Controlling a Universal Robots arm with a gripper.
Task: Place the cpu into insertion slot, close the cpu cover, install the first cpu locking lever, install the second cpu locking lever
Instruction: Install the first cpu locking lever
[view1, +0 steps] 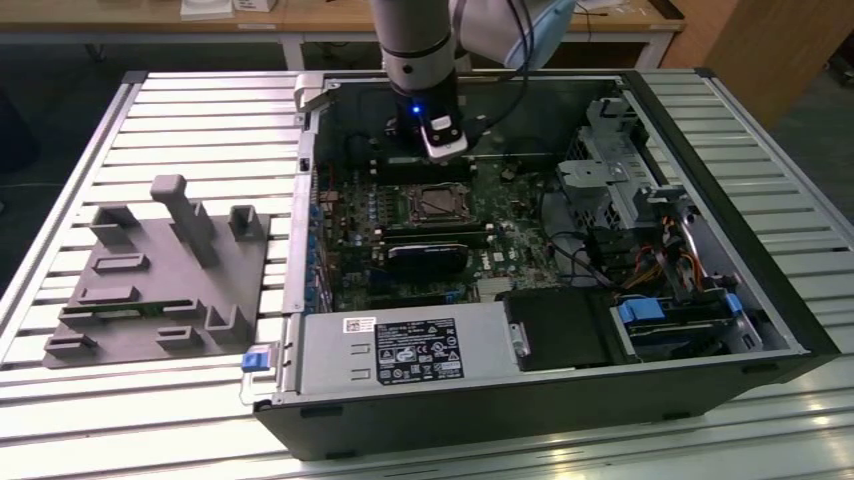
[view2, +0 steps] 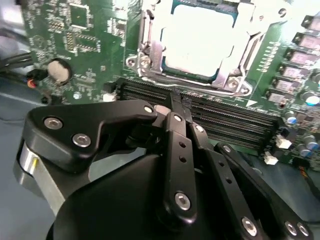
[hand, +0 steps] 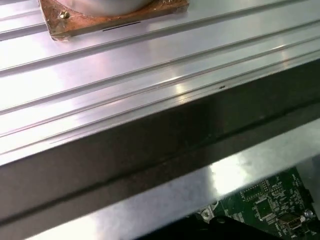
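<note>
Even overhead light leaves the computer case (view1: 534, 250) interior dim in the exterior view, glare whitens the cpu (view2: 200, 42) in the second wrist view, and bright streaks cross the soft-focused ribbed table (hand: 125, 75) in the first wrist view.

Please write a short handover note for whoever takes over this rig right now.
Tool: appears shut with nothing in it, poised low over the motherboard, just short of the socket in the second wrist view.
Things: the cpu lies in the insertion slot; the cpu cover looks folded down around it, pale top showing through its window.
Done: cpu placed, cover apparently closed.
Left: I cannot tell whether either locking lever is latched, so treat both as open items.
</note>
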